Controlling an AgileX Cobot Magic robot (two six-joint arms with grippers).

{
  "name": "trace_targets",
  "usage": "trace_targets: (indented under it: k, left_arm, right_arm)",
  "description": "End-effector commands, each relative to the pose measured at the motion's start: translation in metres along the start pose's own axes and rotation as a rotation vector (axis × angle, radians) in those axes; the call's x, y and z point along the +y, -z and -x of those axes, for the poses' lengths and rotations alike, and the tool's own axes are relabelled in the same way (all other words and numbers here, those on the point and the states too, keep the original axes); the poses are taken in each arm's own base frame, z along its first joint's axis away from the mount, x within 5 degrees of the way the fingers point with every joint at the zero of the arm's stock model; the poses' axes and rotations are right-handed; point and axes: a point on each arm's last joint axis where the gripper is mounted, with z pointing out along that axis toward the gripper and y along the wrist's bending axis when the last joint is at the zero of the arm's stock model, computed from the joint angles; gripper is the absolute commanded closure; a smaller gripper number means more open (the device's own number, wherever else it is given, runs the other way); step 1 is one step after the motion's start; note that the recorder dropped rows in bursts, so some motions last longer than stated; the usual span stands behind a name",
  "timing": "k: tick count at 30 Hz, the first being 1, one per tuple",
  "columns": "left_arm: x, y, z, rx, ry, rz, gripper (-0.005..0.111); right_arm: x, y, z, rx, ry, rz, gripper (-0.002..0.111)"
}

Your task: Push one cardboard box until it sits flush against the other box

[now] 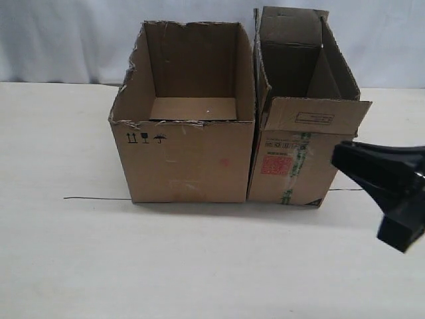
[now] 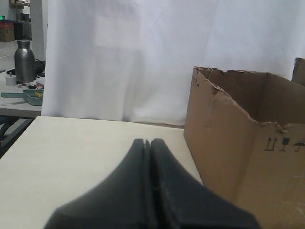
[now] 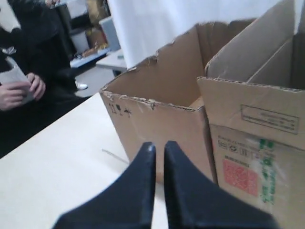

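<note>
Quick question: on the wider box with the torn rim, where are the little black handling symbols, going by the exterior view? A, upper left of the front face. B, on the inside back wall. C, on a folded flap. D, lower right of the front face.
A: the black symbols sit just under the ragged rim at the upper left of the other box front face.

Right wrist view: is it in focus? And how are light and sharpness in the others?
Right wrist view: soft throughout, the red print on the narrow box smeared, the fingers blurred. Left wrist view: the fingers are a dark blur, but the wide box is fairly sharp. Exterior view: even light, only faint shadow below the boxes.
</note>
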Motion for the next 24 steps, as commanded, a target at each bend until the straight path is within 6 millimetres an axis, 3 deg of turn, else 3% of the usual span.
trace_targets:
  k: [1, 7, 14, 18, 24]
  left_arm:
    - [0.000, 0.000, 0.000, -0.008, 0.002, -0.006, 0.107]
    - [0.000, 0.000, 0.000, -0.008, 0.002, -0.006, 0.107]
    - [0.000, 0.000, 0.000, -0.007, 0.002, -0.005, 0.107]
    - [0.000, 0.000, 0.000, -0.007, 0.002, -0.005, 0.107]
    - [0.000, 0.000, 0.000, -0.007, 0.002, -0.005, 0.107]
  right_arm:
    - [0.010, 0.026, -0.016, -0.105, -0.022, -0.068, 0.103]
    - [0.023, 0.042, -0.020, -0.196, -0.031, -0.023, 0.103]
    - [0.024, 0.044, -0.019, -0.208, 0.008, -0.023, 0.103]
    - [0.012, 0.047, -0.030, -0.151, 0.172, -0.182, 0.103]
    - [-0.001, 0.069, -0.051, -0.214, 0.176, -0.405, 0.103]
